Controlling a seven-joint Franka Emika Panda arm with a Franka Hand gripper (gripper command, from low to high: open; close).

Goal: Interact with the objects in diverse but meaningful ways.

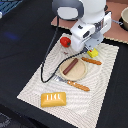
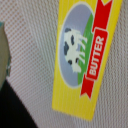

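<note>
Currently I have the arm low over the far side of the woven mat (image 1: 30, 92), the wrist directly above the yellow butter block (image 1: 93, 52), of which only a corner shows under the gripper housing in the exterior view. The wrist view is filled by the block (image 2: 82, 55) lying flat on the mat: yellow face, blue oval with a black-and-white cow, red ribbon reading "BUTTER". The claw is spread. My judgement: the approach to the block is in hand, no grasp yet. Next I need the fingers aligned across the block's narrow width, then a descent. Tomato (image 1: 65, 41), sausage (image 1: 70, 67) on the plate (image 1: 80, 74) and bread loaf (image 1: 53, 99) sit apart, not in play.
</note>
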